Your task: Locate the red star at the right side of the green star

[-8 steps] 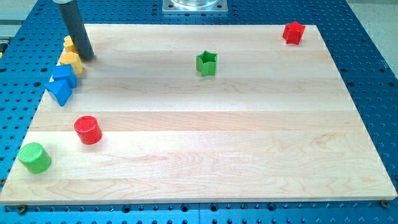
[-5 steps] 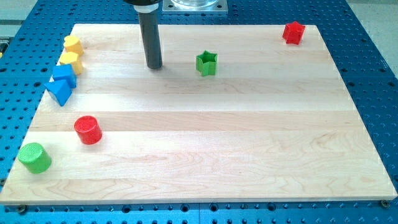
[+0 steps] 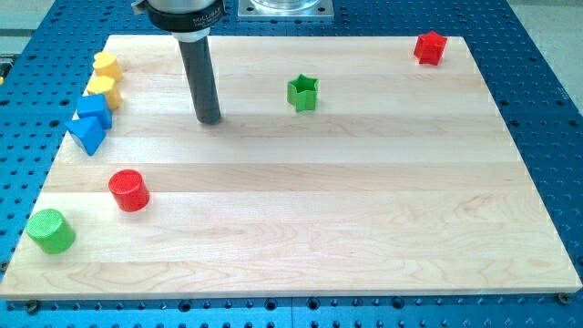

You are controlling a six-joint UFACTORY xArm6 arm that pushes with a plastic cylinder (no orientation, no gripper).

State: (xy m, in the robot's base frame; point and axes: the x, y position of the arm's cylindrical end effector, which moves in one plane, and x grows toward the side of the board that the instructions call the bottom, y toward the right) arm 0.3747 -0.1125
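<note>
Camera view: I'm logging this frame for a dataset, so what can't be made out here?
- Arm above the rod: cut off by the view's top; my tip shows, on bare board at the view's left of the green star.
- Two yellow blocks: too small to name their shapes.
- Two blue blocks: touching, so their outlines merge.
- Red star: small; its points are barely readable.

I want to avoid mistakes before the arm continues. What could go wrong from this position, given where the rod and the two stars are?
1. My tip is left of the green star, which lies between it and the red star; a straight path could knock the green star away.
2. The red star sits near the board top-right corner; a push from the left could slide it off.
</note>
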